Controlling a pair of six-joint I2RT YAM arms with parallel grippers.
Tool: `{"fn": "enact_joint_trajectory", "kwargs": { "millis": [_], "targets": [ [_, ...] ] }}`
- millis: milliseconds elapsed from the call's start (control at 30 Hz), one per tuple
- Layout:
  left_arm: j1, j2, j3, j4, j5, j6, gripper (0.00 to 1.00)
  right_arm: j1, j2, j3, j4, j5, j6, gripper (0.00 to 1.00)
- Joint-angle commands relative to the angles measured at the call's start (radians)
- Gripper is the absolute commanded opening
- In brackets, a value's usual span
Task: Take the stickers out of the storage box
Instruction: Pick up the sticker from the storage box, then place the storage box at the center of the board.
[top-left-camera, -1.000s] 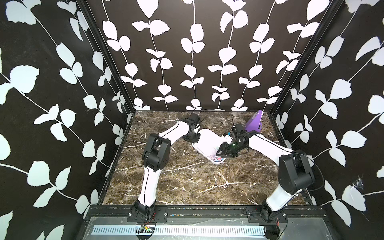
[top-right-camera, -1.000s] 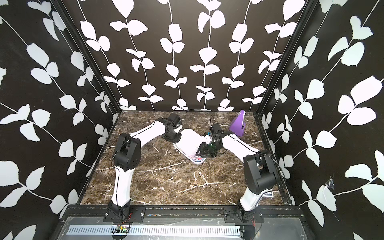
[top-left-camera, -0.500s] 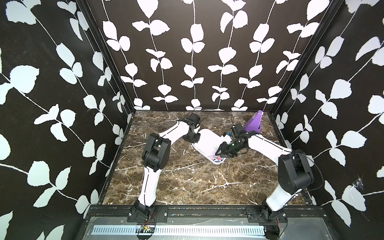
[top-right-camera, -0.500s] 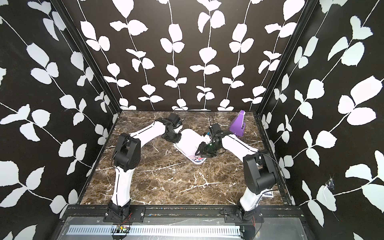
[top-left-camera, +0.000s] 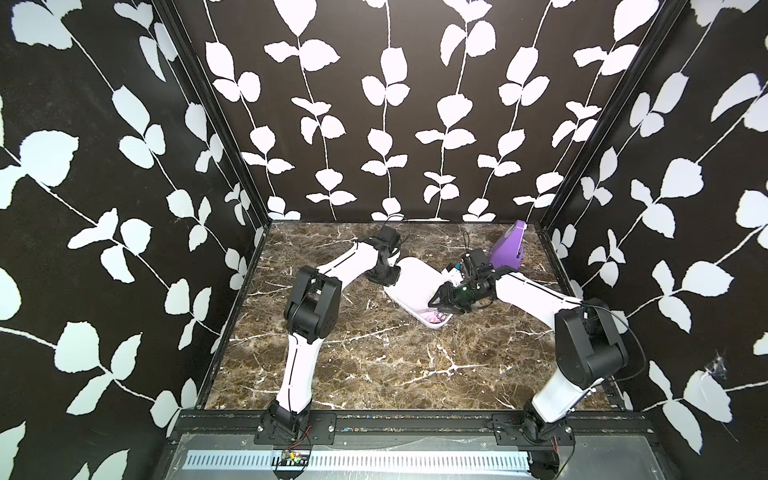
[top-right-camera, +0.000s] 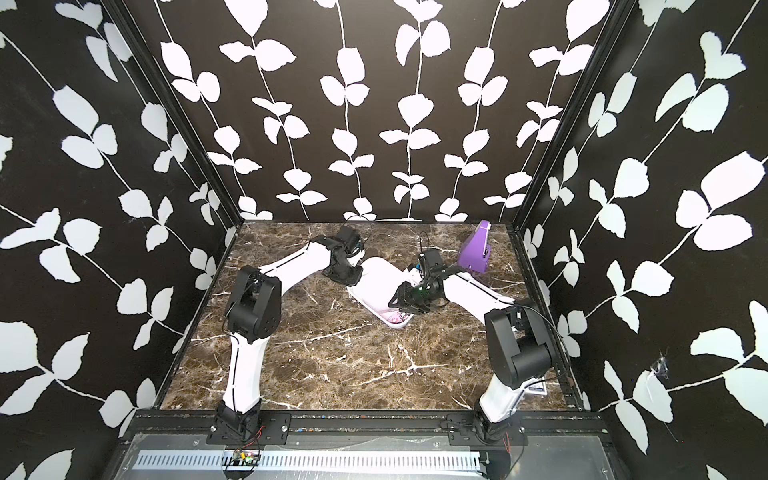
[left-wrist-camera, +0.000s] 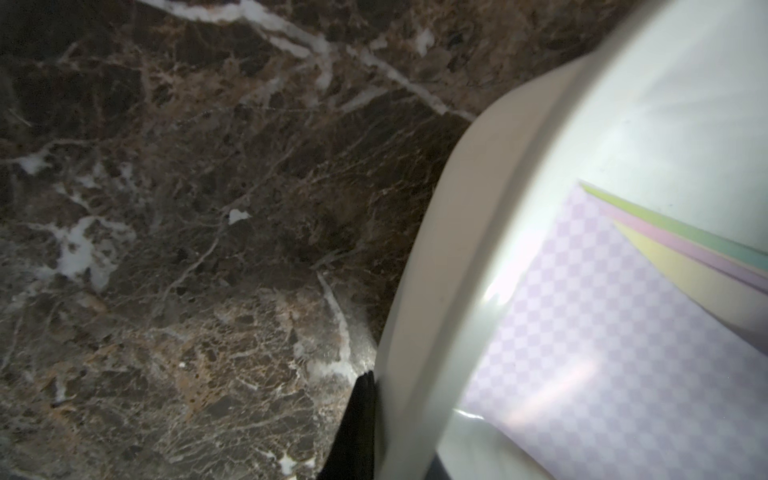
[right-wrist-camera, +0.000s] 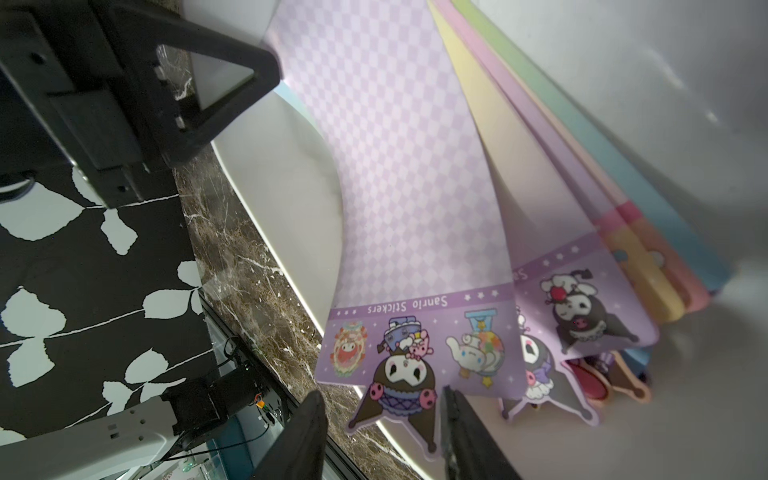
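The white storage box (top-left-camera: 411, 274) (top-right-camera: 376, 278) lies slantwise mid-table in both top views. My left gripper (top-left-camera: 385, 273) (top-right-camera: 345, 274) is shut on its far rim (left-wrist-camera: 436, 291); one black finger (left-wrist-camera: 359, 415) shows outside the wall. The stickers (right-wrist-camera: 395, 166) (left-wrist-camera: 602, 311) lie fanned inside, a lilac checked sheet on top, with yellow, pink and green-blue ones beneath. Their cartoon ends (top-left-camera: 436, 318) (top-right-camera: 397, 318) reach the near end of the box. My right gripper (right-wrist-camera: 382, 395) (top-left-camera: 440, 303) (top-right-camera: 401, 302) is open, and the cartoon tip of the top sheet sits between its fingers.
A purple wedge-shaped object (top-left-camera: 509, 247) (top-right-camera: 476, 251) stands at the back right, close behind the right arm. A small white-edged thing lies by the right arm's base. Black leaf-patterned walls close in three sides of the marble table (top-left-camera: 374, 365).
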Motion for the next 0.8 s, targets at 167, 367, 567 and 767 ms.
{"fn": "enact_joint_trajectory", "kwargs": {
  "millis": [167, 367, 567, 767],
  "targets": [
    [0.000, -0.006, 0.002, 0.011, 0.026, -0.012, 0.06, 0.010, 0.002, -0.102, 0.161, 0.014, 0.083, 0.42],
    [0.000, -0.006, 0.002, 0.008, 0.022, -0.010, 0.06, 0.009, 0.001, -0.106, 0.167, 0.010, 0.090, 0.17],
    [0.000, -0.007, -0.002, 0.009, 0.021, -0.012, 0.07, 0.007, -0.011, -0.126, 0.170, 0.016, 0.098, 0.02],
    [0.000, -0.007, -0.004, 0.005, 0.020, -0.010, 0.07, -0.003, -0.049, -0.143, 0.176, 0.009, 0.116, 0.00]
  ]
}}
